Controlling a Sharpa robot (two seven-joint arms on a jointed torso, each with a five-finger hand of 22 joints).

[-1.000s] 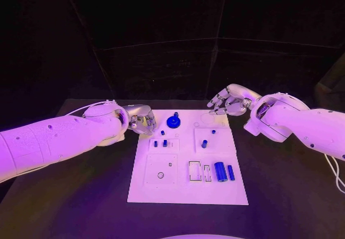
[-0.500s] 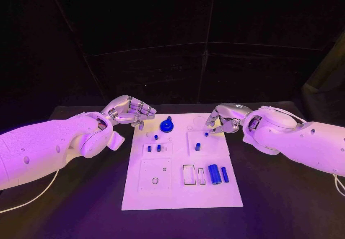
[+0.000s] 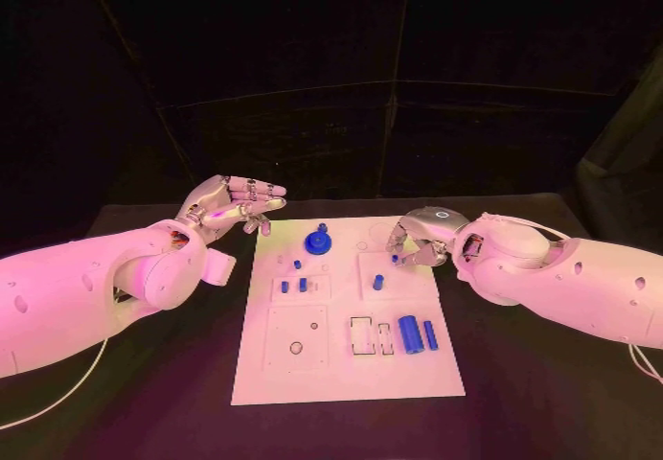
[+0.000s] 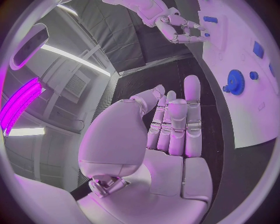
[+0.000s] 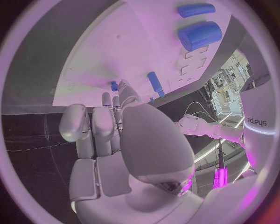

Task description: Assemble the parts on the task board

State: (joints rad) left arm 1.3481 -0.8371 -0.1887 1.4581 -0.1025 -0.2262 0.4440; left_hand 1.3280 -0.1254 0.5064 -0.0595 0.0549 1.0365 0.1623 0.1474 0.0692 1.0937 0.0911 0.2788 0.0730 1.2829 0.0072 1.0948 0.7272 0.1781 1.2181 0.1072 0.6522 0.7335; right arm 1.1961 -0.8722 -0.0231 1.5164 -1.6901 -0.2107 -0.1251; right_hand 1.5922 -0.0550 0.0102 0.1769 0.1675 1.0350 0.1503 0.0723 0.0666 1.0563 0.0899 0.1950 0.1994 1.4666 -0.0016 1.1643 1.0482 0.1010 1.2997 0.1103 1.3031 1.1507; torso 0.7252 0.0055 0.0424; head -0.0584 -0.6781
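**Both hands up at the far end of the board, nothing clearly held**

Head view first: the task board (image 3: 346, 326) lies flat in the middle of the black table (image 3: 553, 383), long side running near to far. The left hand (image 3: 228, 204) is raised off the board's far left corner, palm turned sideways toward the robot, some fingers stretched out and others bent, with nothing in them. The right hand (image 3: 419, 240) sits low over the board's far right corner, fingers curled downward close to a small blue peg (image 3: 394, 258). I honestly can't tell from here whether it's touching that peg or just above it.

Parts on the board: a blue gear (image 3: 319, 242) at the far end in the middle, three short blue pegs (image 3: 293, 285) left of centre, a single blue pin (image 3: 377, 282) right of centre, and nearer on the right a fat blue cylinder (image 3: 410, 334) with a thinner blue rod (image 3: 431, 334) just beside it.

Left wrist view: the left hand's fingers (image 4: 175, 123) are partly bent and not all together, empty. The gear (image 4: 235, 82) shows on the white board beyond them, and the right hand (image 4: 182, 29) is further off with its fingertips bunched.

Right wrist view: the right hand (image 5: 108, 126) has its fingers bent in together over the board's edge, with a bit of blue (image 5: 114, 86) at the fingertips. Can't tell if it's actually pinched. The cylinder (image 5: 200, 36) and rod (image 5: 196, 10) lie well apart from it.
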